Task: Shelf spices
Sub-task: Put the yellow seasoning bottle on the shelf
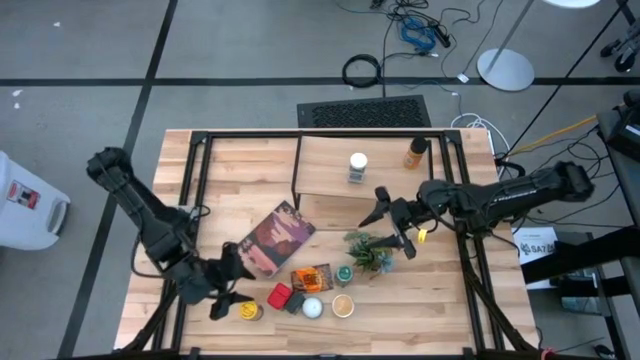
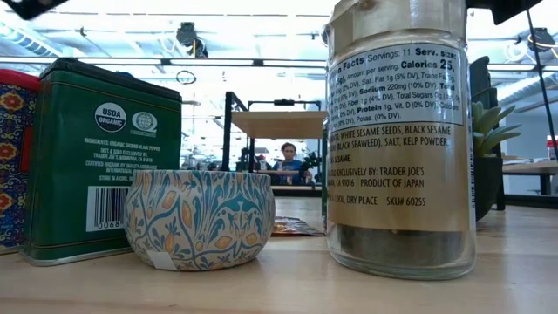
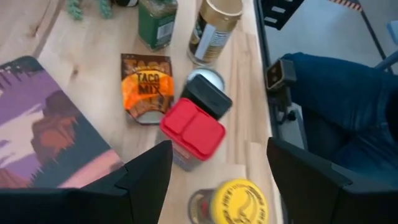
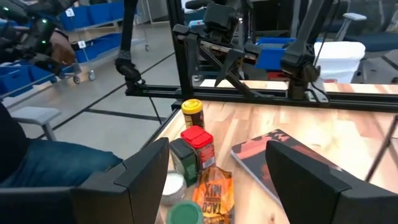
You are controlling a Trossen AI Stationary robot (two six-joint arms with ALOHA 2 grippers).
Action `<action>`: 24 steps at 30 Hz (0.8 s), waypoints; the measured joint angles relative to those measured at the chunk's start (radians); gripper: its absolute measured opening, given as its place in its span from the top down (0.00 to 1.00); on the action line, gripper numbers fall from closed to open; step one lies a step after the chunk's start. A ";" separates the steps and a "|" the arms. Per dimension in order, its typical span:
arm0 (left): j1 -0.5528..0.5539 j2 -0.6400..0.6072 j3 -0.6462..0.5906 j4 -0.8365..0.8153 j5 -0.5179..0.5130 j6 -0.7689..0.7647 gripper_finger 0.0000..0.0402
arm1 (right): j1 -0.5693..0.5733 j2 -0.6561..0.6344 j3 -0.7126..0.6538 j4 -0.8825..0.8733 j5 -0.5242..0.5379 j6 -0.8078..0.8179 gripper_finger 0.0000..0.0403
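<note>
Small raised light-wood shelf (image 1: 325, 165) on a thin black frame: stands at the far middle of the wooden table (image 1: 450, 300). It carries one white-capped clear jar (image 1: 358, 167). An orange-brown jar with a dark cap (image 1: 415, 153) also stands on the shelf, near its right end.

Remaining spices: clustered near the table's front edge. Yellow-lidded jar (image 1: 249, 312), red-lidded tin (image 1: 280, 296), dark-lidded tin (image 1: 296, 303), round white-topped tin (image 1: 312, 308), tan-lidded jar (image 1: 343, 305), green-topped tin (image 1: 344, 273), flat orange taco-mix packet (image 1: 311, 278). None on the shelf.

Maroon picture book (image 1: 272, 238): flat, left of the packet. Green potted plant (image 1: 367, 252): just right of the packet.

Left gripper (image 1: 232, 290): low over the front left of the table, fingers spread, holding nothing; the yellow-lidded jar sits between and just ahead of the fingertips in its wrist view.

Right gripper (image 1: 392, 225): above the table just in front of the shelf, beside the plant, fingers spread, empty.
</note>
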 joint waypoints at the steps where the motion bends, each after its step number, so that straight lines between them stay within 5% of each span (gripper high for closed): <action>1: -0.021 0.002 0.000 -0.001 -0.018 -0.021 0.32 | 0.006 0.007 0.000 0.007 0.000 0.002 0.36; 24: -0.309 0.224 0.000 -0.009 -0.238 -0.390 0.32 | 0.068 0.064 0.000 0.132 0.003 0.054 0.36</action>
